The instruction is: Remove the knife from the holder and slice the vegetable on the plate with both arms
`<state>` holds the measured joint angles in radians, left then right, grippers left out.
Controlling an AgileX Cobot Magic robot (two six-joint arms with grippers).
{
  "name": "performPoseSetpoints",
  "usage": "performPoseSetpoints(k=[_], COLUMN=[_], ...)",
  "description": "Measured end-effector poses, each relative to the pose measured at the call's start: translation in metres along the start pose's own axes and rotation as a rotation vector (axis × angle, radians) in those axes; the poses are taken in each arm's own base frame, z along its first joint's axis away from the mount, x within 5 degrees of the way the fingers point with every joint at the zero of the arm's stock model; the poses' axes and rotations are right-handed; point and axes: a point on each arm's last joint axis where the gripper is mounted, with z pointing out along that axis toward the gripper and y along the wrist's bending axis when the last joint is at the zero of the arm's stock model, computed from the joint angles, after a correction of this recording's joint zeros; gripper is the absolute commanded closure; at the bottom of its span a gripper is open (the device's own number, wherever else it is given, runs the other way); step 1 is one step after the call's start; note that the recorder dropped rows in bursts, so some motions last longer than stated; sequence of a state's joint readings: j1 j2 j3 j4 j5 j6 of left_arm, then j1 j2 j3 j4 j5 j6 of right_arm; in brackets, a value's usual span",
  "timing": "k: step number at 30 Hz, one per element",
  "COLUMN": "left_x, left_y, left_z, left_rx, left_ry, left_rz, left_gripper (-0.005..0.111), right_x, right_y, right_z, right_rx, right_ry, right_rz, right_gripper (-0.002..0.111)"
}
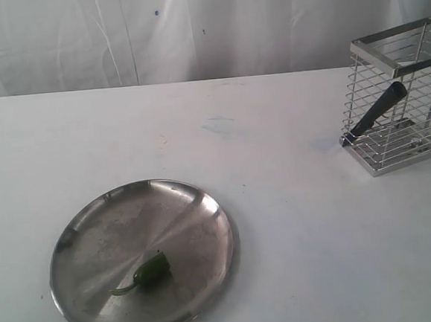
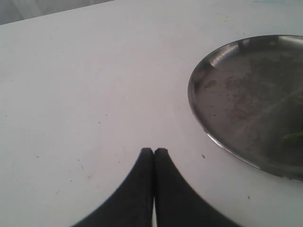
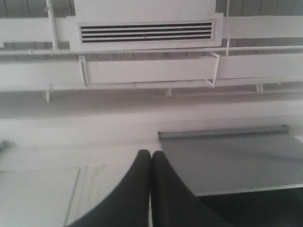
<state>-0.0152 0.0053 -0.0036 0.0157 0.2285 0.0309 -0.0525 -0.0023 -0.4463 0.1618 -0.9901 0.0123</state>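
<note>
A shiny steel plate (image 1: pixel 101 229) lies at the front left of the white table, with a small dark-green vegetable (image 1: pixel 151 271) on it, its thin stem curving left. At the right edge stands the chrome wire holder (image 1: pixel 404 142); the knife's black handle (image 1: pixel 379 111) leans inside it, the blade hidden. Neither arm shows in the exterior view. My left gripper (image 2: pixel 154 150) is shut and empty over bare table, beside the plate (image 2: pixel 227 90). My right gripper (image 3: pixel 151 153) is shut and empty, pointing up toward a wall and ceiling.
A white curtain hangs behind the table. A faint blue smudge (image 1: pixel 219 125) marks the tabletop between plate and holder. The right wrist view shows a ventilation grille (image 3: pixel 146 31) and white ducting.
</note>
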Motion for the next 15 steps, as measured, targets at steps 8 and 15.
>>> performPoseSetpoints(k=[8,15], left_x=[0.0,0.0], left_y=[0.0,0.0], left_z=[0.0,0.0], left_rx=[0.0,0.0], left_ry=[0.0,0.0], left_rz=[0.0,0.0], left_gripper=[0.107,0.107], right_x=[0.108,0.217], right_y=[-0.001,-0.016], right_z=[0.0,-0.063], right_rx=[-0.219,-0.317], right_ry=[0.977,1.61], right_rz=[-0.474,-0.432], right_gripper=[0.108,0.108])
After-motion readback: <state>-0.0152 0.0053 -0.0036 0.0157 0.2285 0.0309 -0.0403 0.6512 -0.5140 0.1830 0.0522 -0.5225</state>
